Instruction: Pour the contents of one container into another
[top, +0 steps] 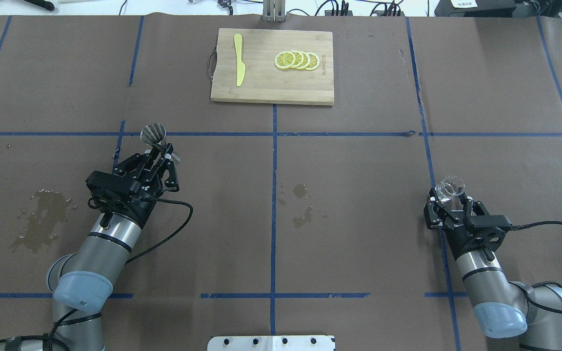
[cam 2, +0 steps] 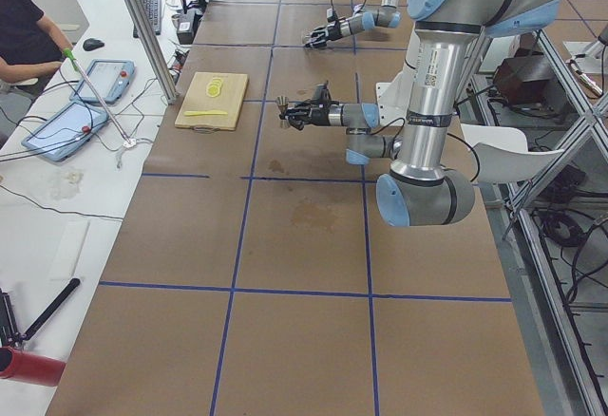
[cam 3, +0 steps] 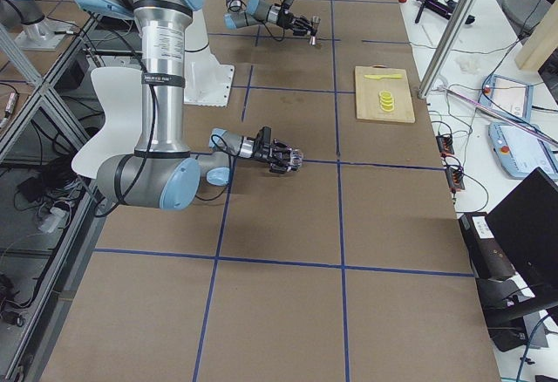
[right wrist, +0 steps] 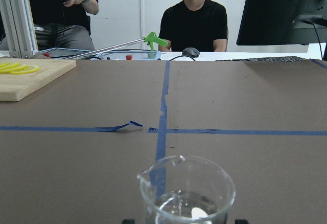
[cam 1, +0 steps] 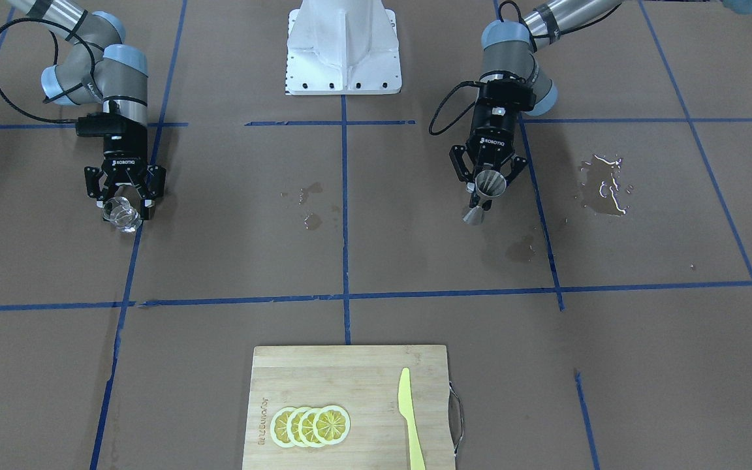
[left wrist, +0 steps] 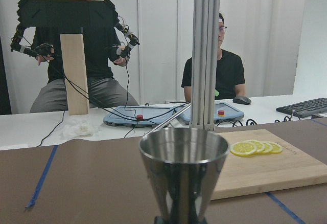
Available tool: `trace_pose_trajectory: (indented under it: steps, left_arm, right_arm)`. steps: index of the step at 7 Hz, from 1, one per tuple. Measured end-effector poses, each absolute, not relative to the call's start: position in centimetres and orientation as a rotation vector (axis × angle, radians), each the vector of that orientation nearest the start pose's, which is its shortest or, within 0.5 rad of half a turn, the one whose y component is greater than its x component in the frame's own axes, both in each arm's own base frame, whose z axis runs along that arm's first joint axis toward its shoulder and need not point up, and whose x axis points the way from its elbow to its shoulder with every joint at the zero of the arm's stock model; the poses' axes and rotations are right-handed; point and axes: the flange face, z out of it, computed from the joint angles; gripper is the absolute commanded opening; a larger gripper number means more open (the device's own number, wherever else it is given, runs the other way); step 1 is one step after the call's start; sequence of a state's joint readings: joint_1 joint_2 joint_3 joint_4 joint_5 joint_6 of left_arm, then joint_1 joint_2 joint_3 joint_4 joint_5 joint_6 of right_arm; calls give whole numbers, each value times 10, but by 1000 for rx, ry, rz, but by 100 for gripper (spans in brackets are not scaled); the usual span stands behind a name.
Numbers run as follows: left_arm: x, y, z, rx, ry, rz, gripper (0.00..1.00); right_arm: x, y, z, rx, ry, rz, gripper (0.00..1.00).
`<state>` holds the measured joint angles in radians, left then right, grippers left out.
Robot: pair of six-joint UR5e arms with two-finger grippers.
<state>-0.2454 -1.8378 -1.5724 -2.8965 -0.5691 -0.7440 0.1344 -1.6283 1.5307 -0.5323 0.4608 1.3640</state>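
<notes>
In the overhead view, left of centre, the left gripper (top: pixel 160 152) has its fingers closed on the small silver hourglass-shaped metal jigger (top: pixel 153 133), whose mouth faces up. Near the right edge, the right gripper (top: pixel 449 199) has its open fingers around the small clear glass cup (top: pixel 449 187), with a little liquid in the bottom. Wet patches (top: pixel 42 217) darken the brown paper-covered worktop (top: pixel 359 219) at mid-left.

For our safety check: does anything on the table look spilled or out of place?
Yes. Liquid is spilled on the table cover: a shiny puddle beside the left arm and smaller splashes near the centre.
</notes>
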Motion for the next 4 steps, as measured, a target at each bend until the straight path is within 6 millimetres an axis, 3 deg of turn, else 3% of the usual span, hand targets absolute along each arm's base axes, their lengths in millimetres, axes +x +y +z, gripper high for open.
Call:
trace_pose_trajectory:
  steps: [2, 4]
  left_arm:
    - [473, -342, 365, 1365, 829, -346, 0]
    - [473, -342, 362, 1366, 832, -348, 0]
  right_arm:
    - [-426, -287, 568, 1154, -640, 451, 73]
    - [-426, -288, 567, 1155, -638, 448, 49]
